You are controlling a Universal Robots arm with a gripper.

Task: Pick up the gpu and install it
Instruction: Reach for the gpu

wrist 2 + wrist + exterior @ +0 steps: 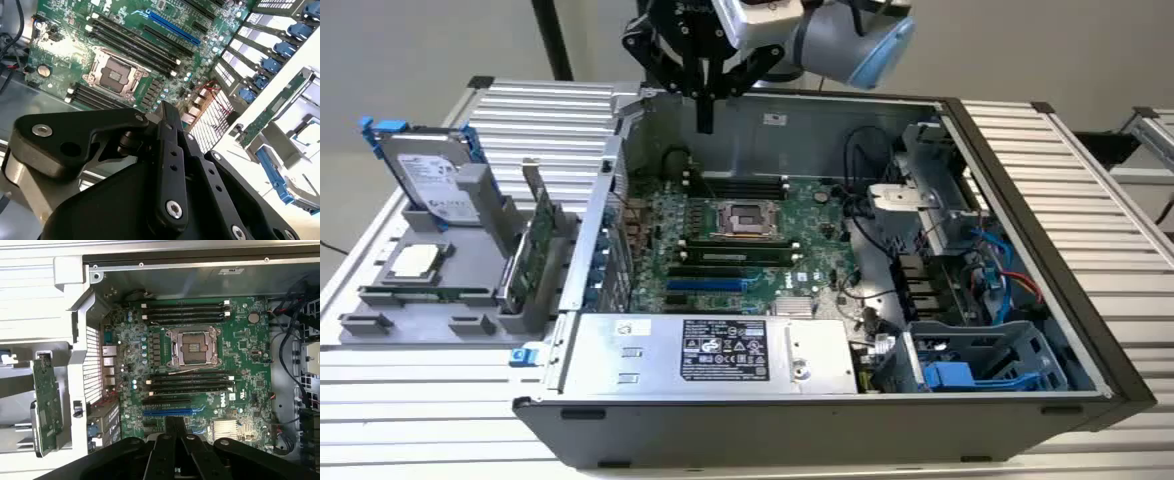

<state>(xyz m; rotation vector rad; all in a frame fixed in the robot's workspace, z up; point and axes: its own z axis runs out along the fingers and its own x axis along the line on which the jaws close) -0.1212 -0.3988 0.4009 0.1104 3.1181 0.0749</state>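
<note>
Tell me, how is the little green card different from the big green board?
The gpu is small; the motherboard is far bigger. The gpu stands on edge in the gray rack outside the case; the motherboard lies flat inside it. Both are green circuit boards.

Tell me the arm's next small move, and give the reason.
Probably slide the end effector toward the exterior view's left, over the grey holder: the gpu stands on edge there, untouched, while the shut, empty end effector hangs above the motherboard.
</note>
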